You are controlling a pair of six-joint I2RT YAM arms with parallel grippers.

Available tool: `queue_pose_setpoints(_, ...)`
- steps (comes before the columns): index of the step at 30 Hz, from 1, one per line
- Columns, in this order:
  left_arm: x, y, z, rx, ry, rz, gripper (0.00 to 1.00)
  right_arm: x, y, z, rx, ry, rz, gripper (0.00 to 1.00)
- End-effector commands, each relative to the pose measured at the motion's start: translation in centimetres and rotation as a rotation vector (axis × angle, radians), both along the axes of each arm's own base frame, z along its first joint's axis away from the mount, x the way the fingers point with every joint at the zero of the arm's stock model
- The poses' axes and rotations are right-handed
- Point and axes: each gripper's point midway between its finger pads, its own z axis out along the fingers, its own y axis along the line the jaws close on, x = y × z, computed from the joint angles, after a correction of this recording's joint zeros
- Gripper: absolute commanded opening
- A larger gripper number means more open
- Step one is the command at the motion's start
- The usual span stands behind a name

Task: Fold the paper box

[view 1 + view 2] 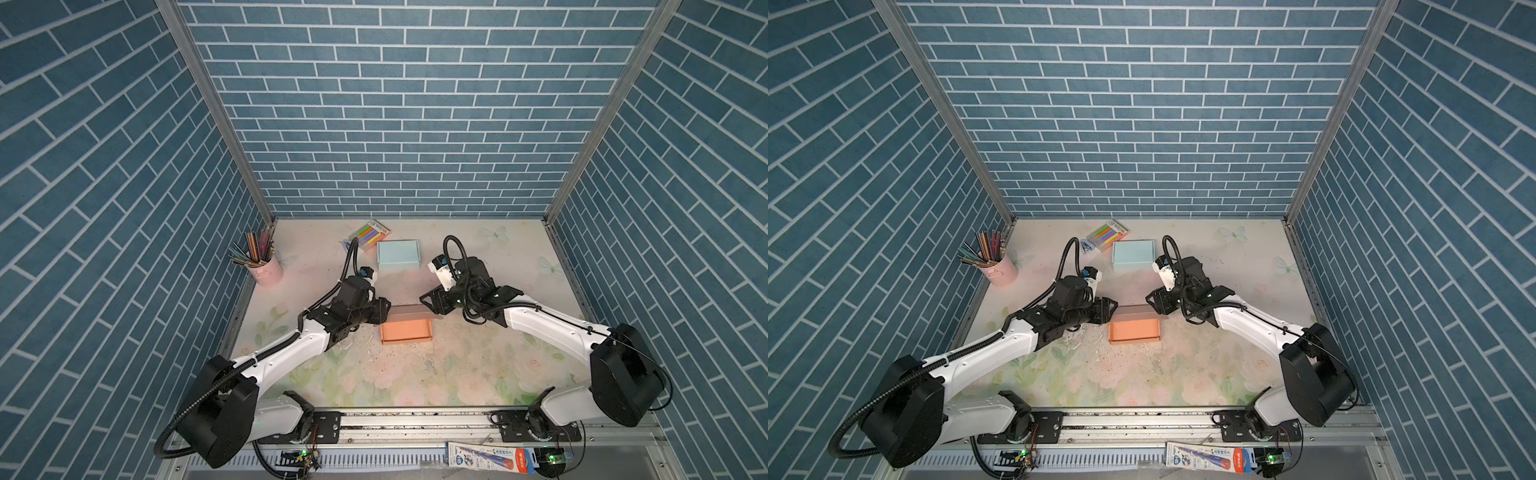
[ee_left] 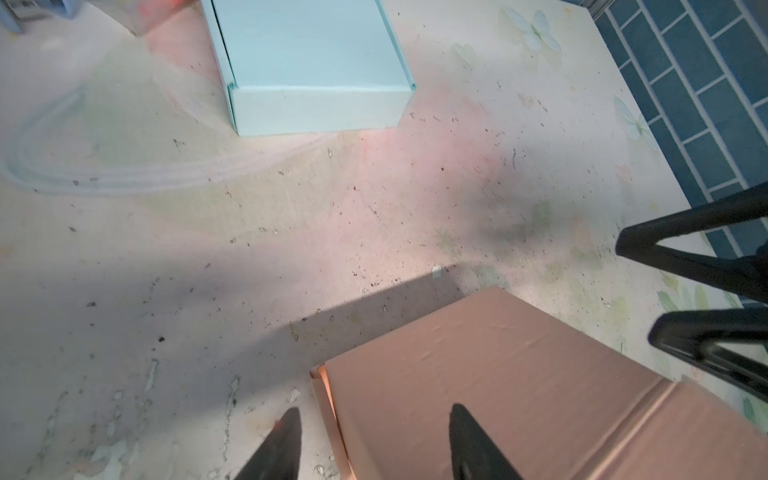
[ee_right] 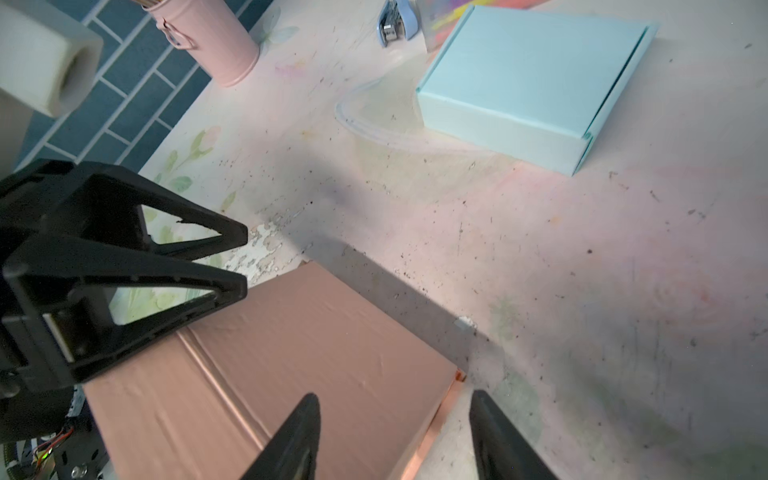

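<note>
Both arms' jaws are standing spread, straddling the ends of the orange box lid; pinching evenly, lowering together looks wisest.

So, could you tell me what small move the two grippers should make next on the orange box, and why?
Probably close both grippers on the orange lid. The left gripper and right gripper each stand open astride one of its side edges, and it is raised behind the open tray, not yet folded over.
</note>
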Motion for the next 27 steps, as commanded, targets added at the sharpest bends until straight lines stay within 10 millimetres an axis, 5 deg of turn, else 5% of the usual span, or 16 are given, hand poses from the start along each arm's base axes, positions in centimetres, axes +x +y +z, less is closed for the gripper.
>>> queue_pose_setpoints(1, -0.3, -0.2, -0.8, -0.036, 0.014, -0.001, 0.56, -1.3, -0.4, -1.0, 0.002, 0.038, 0.015, 0.58)
queue_pose_setpoints(14, -2.1, -0.3, -3.9, -0.054, 0.082, -0.022, 0.53, -4.2, -0.8, -4.9, -0.010, 0.140, 0.027, 0.58)
queue_pose_setpoints(27, -3.4, -0.4, -5.6, -0.052, 0.115, -0.035, 0.45, -5.2, -0.9, -6.6, 0.002, 0.191, 0.020, 0.57)
